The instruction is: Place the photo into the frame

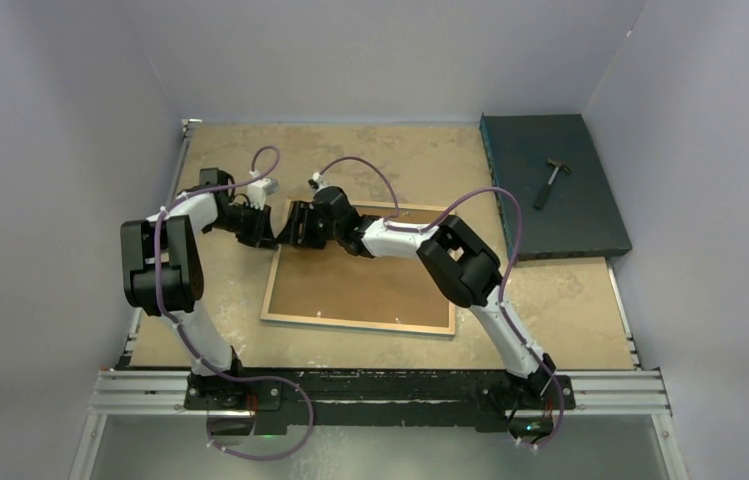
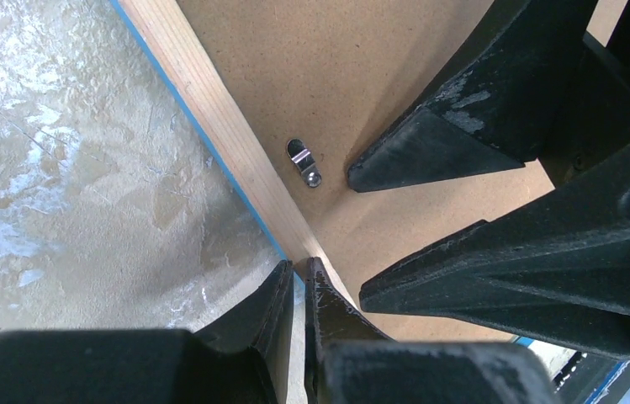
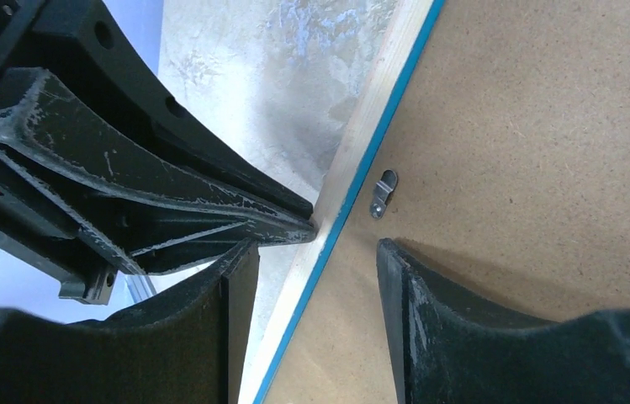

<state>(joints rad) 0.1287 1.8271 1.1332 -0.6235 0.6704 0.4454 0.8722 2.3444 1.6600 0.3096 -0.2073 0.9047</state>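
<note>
Nearest, the frame (image 1: 350, 323) lies flat and face down at the middle of the table (image 1: 370, 150), its long axis running left to right, a touch askew to the table's near edge. Its back shows pale bare wood rails around a brown backing board (image 1: 370, 285), with a thin bright blue line along the outer edge (the blue side faces the tabletop). A small metal turn clip (image 2: 303, 162) sits on the board just beside the left rail. Both claws meet at the frame's left short rail, close to its far left corner. The left claw (image 2: 299, 290) is clenched on that rail's outer edge, tips almost together with the blue lip between them. The right claw (image 3: 313, 248) hangs released, one tip on the table side of the rail, the other over the board, gripping nothing. Farther off, at the table's far right corner, a dark teal slab (image 1: 550, 215) carries a small hammer (image 1: 552, 182).
</note>
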